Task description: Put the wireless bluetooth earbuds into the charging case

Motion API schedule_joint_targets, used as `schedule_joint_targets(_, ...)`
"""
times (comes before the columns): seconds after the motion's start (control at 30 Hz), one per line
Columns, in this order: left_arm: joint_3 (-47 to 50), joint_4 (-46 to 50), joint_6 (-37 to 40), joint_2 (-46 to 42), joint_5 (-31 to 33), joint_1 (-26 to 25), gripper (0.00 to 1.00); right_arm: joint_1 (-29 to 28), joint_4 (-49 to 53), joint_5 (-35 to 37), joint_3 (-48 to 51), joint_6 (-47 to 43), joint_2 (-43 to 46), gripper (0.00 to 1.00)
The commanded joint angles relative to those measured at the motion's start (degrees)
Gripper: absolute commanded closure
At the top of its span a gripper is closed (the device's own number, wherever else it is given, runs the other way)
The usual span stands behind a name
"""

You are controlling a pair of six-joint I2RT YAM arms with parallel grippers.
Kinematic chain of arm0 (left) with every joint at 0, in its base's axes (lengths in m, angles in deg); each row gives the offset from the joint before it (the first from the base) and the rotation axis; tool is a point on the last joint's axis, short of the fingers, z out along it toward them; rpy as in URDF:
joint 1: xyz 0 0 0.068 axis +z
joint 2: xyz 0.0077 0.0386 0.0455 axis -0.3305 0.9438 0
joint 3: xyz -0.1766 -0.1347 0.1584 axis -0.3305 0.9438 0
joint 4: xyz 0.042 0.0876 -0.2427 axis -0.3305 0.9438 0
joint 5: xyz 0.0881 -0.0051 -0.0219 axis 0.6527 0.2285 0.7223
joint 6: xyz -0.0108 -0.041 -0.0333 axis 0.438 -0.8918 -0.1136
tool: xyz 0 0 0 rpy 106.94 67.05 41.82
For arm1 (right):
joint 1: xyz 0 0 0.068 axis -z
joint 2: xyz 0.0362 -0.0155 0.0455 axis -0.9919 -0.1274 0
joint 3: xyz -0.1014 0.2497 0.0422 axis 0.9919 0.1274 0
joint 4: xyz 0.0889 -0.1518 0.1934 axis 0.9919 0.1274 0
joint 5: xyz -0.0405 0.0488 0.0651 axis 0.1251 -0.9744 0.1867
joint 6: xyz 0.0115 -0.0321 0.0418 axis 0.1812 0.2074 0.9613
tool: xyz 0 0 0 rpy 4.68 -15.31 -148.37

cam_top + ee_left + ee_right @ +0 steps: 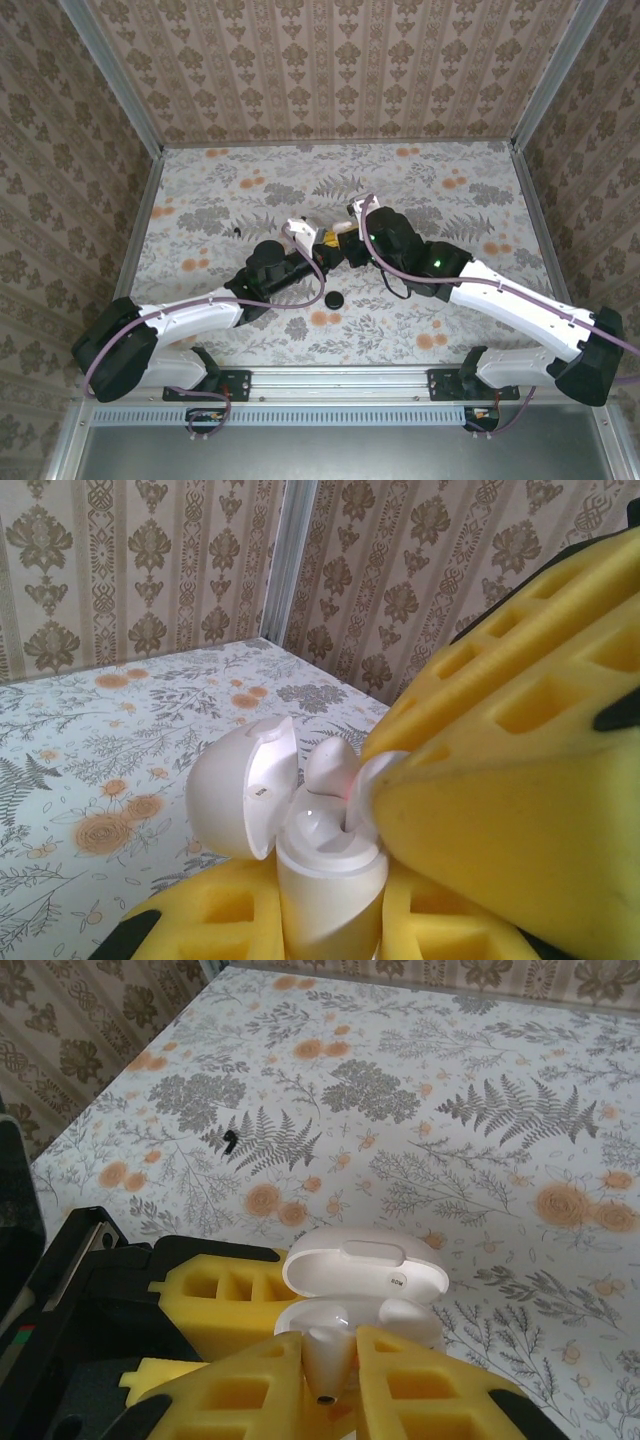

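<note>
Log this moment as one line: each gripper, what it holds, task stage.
left gripper: shut on charging case, lid open | right gripper: shut on earbud, at charging case mouth | stage: earbud not yet seated

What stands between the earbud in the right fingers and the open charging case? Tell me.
Nothing visible does. The earbud, held in the fingers of the right gripper, sits right at the open top of the charging case; the lid is swung back, out of the way.

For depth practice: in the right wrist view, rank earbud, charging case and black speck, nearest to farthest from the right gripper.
1. earbud, between the fingers of the right gripper.
2. charging case, open, just beyond the fingertips.
3. black speck, far off, upper left.
</note>
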State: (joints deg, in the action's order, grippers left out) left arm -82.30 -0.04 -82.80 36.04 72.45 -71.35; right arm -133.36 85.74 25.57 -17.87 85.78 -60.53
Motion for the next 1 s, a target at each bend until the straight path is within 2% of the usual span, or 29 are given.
schedule_joint_targets(0.0,-2.34,-4.95,-1.14,-0.24,0.62,0.16,1.00,-0.75,4.50,-3.04,-2.26,2.23,-1.34,0.79)
schedule_joint_targets(0.57,-1.97,-5.21,-2.03,-0.28,-0.03,-0.15,1.00,0.19,10.99,-5.93,-10.12,6.75,-3.36,0.61)
schedule_joint_targets(0.77,-1.78,-4.95,-1.99,-0.56,-0.07,-0.12,1.00,1.28,11.91,-9.22,-11.31,9.30,-3.49,0.59)
schedule_joint_targets(0.97,-1.71,-4.95,-1.97,-0.56,-0.40,-0.13,1.00,1.54,14.08,-9.07,-13.62,8.85,-2.27,0.57)
